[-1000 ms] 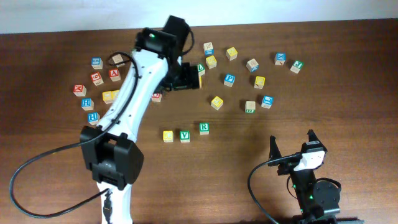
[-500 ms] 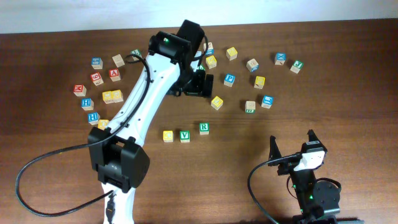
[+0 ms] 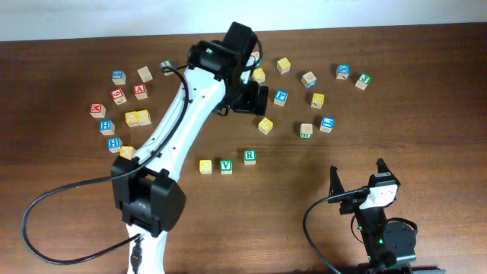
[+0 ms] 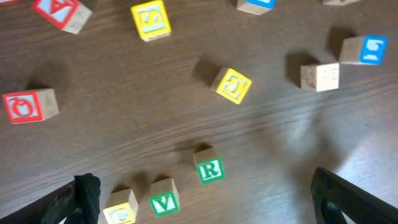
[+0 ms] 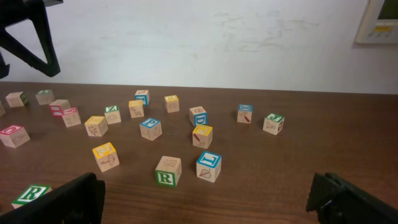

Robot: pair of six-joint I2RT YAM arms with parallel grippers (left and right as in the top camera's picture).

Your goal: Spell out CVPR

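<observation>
Three blocks stand in a row at the table's middle: a yellow C (image 3: pixel 205 166), a green V (image 3: pixel 226 166) and a green R (image 3: pixel 249 157) set slightly farther back. They also show in the left wrist view: C (image 4: pixel 122 214), V (image 4: pixel 165 200), R (image 4: pixel 209 168). A blue P block (image 3: pixel 281 97) lies among the loose blocks behind. My left gripper (image 3: pixel 249 99) hovers over the back cluster, open and empty (image 4: pixel 205 190). My right gripper (image 3: pixel 358 181) is open and empty near the front right (image 5: pixel 202 205).
Loose letter blocks lie scattered across the back: a group at the left (image 3: pixel 118 97) and a group at the right (image 3: pixel 326 123). A yellow block (image 4: pixel 233 85) sits below the left wrist. A second green R block (image 5: pixel 166 171) and a blue block (image 5: pixel 209 166) lie before the right gripper.
My left arm has swung to the right, from over the left-middle blocks to the middle of the back cluster. The right arm has not moved.
</observation>
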